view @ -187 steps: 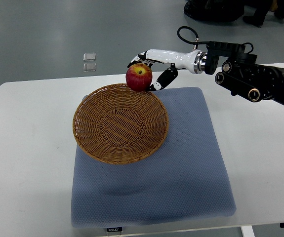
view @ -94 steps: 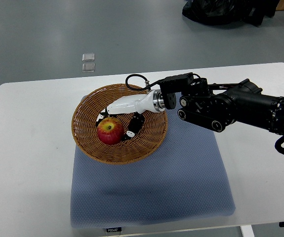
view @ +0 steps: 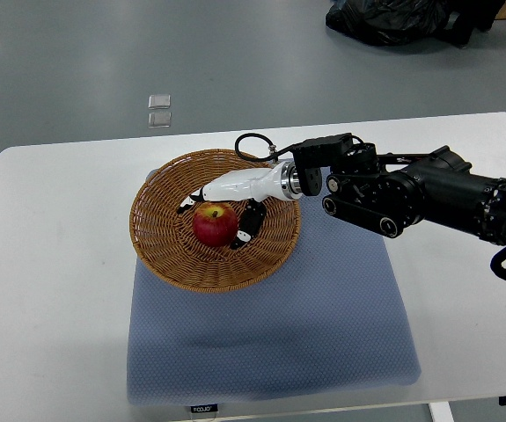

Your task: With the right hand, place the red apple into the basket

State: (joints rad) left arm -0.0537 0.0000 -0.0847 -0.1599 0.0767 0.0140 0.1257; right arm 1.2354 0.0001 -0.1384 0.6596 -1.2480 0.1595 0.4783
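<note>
The red apple (view: 215,225) is inside the round wicker basket (view: 160,255), near its middle, low over or on the woven floor. My right hand (view: 218,214), white with black fingers, reaches in from the right over the basket's far rim. Its fingers (view: 187,205) curl over the apple's far left side and the thumb (view: 250,223) presses its right side, so the hand is shut on the apple. The left hand is out of view.
The basket sits on the far left part of a blue-grey padded mat (view: 323,316) on a white table (view: 50,290). My black forearm (view: 420,198) crosses the mat's far right corner. Grey floor lies beyond the table's far edge.
My right hand carried the apple from above the basket's far rim down into the basket. In the last half second hand and apple shifted slightly right and away.
</note>
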